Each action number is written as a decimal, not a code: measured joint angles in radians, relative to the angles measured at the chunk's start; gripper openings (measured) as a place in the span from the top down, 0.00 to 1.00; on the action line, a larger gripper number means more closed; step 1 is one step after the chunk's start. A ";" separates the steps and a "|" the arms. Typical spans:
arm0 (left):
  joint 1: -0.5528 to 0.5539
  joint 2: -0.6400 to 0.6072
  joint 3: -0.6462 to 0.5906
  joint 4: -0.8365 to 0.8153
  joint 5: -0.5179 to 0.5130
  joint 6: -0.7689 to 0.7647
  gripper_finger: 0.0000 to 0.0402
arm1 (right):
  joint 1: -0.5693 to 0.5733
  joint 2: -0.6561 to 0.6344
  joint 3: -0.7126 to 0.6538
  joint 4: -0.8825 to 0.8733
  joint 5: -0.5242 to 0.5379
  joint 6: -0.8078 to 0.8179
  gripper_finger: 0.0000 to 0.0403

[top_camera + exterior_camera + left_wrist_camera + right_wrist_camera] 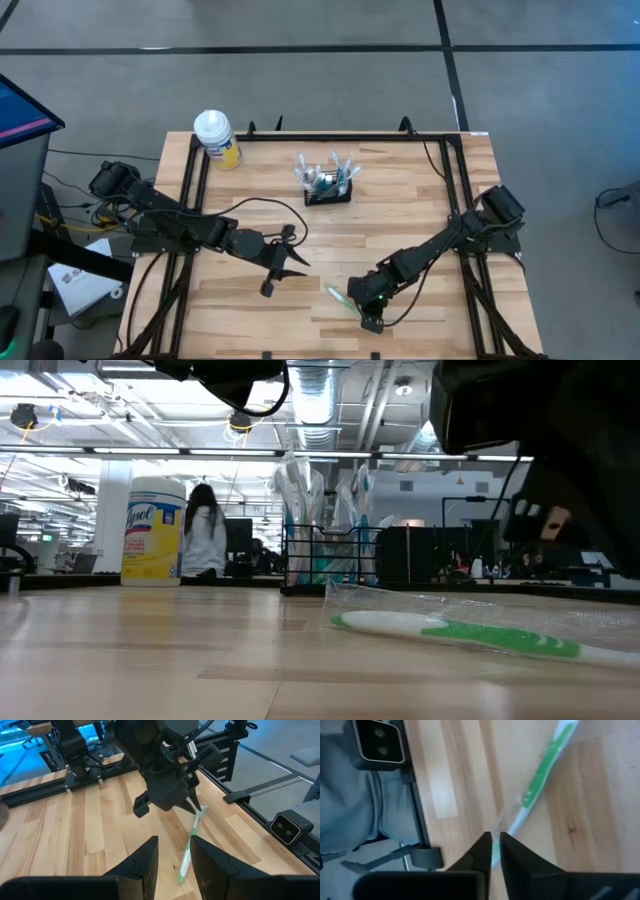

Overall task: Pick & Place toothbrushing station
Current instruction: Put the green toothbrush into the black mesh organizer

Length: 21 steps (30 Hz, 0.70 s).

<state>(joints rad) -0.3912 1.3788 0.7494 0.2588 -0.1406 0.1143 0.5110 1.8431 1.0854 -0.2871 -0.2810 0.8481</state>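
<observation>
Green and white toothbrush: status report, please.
Right claw just above green and white toothbrush end on table. Left claw open, waiting. Black wire-mesh holder unobstructed.

The left gripper (174, 857) hangs above the wooden tabletop (60, 830), its two dark fingers (145, 862) set apart with a gap between them and nothing held. Just beyond their tips a green-and-white toothbrush (189, 847) in a clear wrapper lies flat on the wood. The right gripper (197, 806) comes down at the far end of that toothbrush, its tips just above the wrapper there; how those jaws stand cannot be told. Beyond the toothbrush a black metal frame rail (65, 782) runs along the table's edge. Beside the toothbrush, past the table's edge, sits a small grey camera block (289, 827) over grey floor.
</observation>
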 joint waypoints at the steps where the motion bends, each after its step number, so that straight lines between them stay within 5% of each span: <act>1: 0.000 0.000 0.000 0.000 0.000 0.000 0.73 | 0.000 0.007 0.002 0.008 0.000 0.007 0.88; 9: 0.000 0.000 0.000 0.000 0.000 0.000 0.73 | -0.001 0.011 0.000 0.012 0.018 0.037 0.73; 21: 0.000 -0.001 0.000 0.001 0.000 0.000 0.73 | 0.001 0.011 0.000 0.031 0.021 0.037 0.69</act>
<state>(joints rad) -0.3916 1.3781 0.7494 0.2596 -0.1406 0.1143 0.5118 1.8538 1.0851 -0.2562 -0.2604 0.8851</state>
